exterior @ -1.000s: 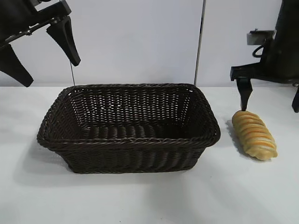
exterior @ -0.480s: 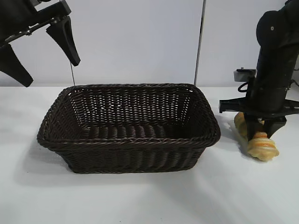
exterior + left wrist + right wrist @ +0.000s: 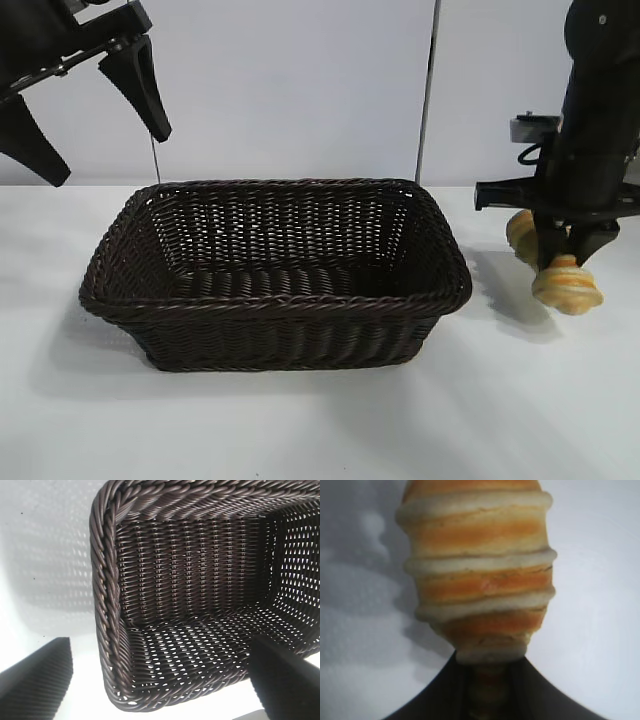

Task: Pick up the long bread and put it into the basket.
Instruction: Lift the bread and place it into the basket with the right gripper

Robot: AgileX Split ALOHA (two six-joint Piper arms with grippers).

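Right gripper (image 3: 567, 258) clamped on the long bread (image 3: 566, 284), ext. view: loaf held off the white table (image 3: 320, 420), both ends sticking out either side of the fingers, shadow on tabletop beneath. It hangs just beside the basket (image 3: 275, 300), outside its right rim, not touching. Basket sits mid-table w/ nothing visible inside. Left gripper (image 3: 85, 110) up at upper left, above and behind basket's left end, jaws spread wide, holding nothing.

L wrist view: basket (image 3: 107, 605) corner and woven floor below, dark fingers (image 3: 35, 672) wide apart on either side of it, one over the table outside the rim.

R wrist view: long bread (image 3: 480, 565) fills the view, ridged w/ browner stripes, pinched around its middle between the dark fingers (image 3: 435, 700); table behind it.
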